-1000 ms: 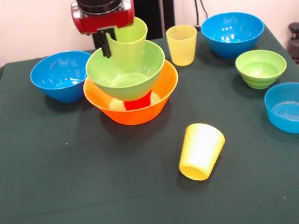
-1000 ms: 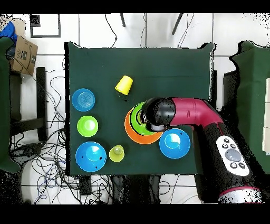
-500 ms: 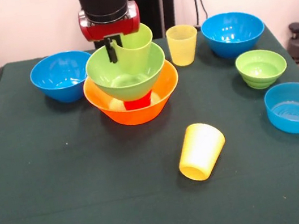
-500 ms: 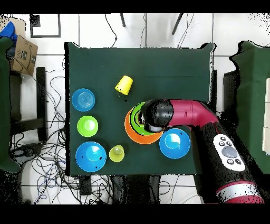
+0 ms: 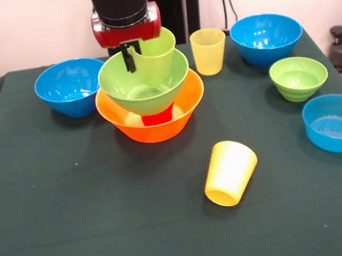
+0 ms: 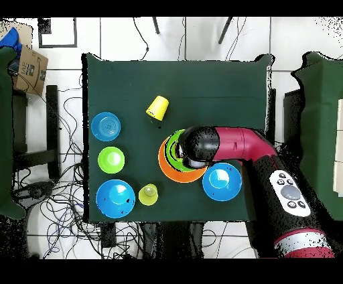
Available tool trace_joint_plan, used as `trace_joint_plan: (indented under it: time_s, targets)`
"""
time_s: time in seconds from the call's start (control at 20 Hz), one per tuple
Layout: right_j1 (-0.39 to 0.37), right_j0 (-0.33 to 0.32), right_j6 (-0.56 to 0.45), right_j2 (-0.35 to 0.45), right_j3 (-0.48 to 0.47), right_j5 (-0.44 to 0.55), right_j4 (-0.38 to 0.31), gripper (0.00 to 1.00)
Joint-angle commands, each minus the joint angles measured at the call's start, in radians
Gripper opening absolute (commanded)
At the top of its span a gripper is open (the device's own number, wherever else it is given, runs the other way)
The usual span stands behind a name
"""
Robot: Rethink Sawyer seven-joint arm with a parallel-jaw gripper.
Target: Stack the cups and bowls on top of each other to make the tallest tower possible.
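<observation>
Front view, left to right, with the orange bowl [image 5: 154,119] as landmark. Left of it, a medium blue bowl [image 5: 71,86] stands upright on the counter [image 5: 77,235]. The orange bowl carries the tower: a red cup [image 5: 157,116] shows inside it, and the large lime green bowl [image 5: 144,82] sits above. Directly over that bowl, the claw [image 5: 133,54] pinches the rim wall of the lime green cup [image 5: 154,57], one dark finger [image 5: 127,58] outside the wall; the cup's long axis is near vertical, mouth up, and its base reaches down into the green bowl. Whether it rests there cannot be told. Judged next: release straight down. Right and behind stands a pale yellow cup [image 5: 209,50]; in front, a bright yellow cup [image 5: 230,172] lies on its side; further right, another blue bowl [image 5: 267,37], a small green bowl [image 5: 298,77], a shallow blue bowl [image 5: 339,121].
</observation>
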Motion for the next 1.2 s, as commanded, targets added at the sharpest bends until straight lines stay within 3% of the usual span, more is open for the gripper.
trace_joint_plan:
  time_s: [0.05,0.1,0.15,1.2]
  targets:
    - [0.011,0.006,-0.079,0.037,0.03,-0.068,-0.077,0.0]
    - [0.011,0.007,-0.08,0.038,0.028,-0.067,-0.077,0.0]
    - [0.009,0.006,-0.091,0.039,0.028,-0.066,-0.086,1.0]
    - [0.022,-0.007,-0.119,0.071,0.01,-0.07,-0.075,1.0]
